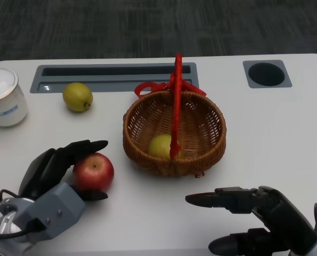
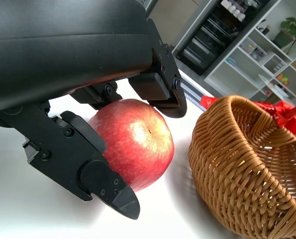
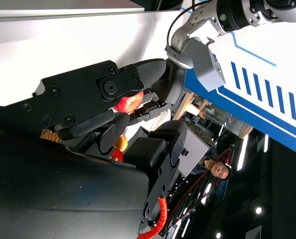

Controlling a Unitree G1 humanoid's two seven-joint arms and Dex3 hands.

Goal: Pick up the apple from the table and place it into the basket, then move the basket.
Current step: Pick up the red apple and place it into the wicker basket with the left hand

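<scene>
I find the apple (image 1: 93, 171) on the table (image 1: 265, 149), just at eight o'clock of the basket (image 1: 206, 146) and not touching it; my left hand (image 1: 60, 165) has fingers over the top and a thumb under the near side, so I judge it clasped on the fruit, though the apple rests on the table, unlifted. The wrist view confirms pads (image 2: 155, 89) touching red skin; the grip looks meant for a straight lift. The basket already holds a yellow-green fruit (image 1: 160, 145) beneath the upright red handle (image 1: 176, 101); I would drop the apple beside that handle. My right hand (image 1: 249, 213) hovers at five o'clock, fingers apart, holding nothing; I see open table there. A lemon (image 1: 77, 96) and white jar (image 1: 4, 98) sit well apart at ten o'clock.
</scene>
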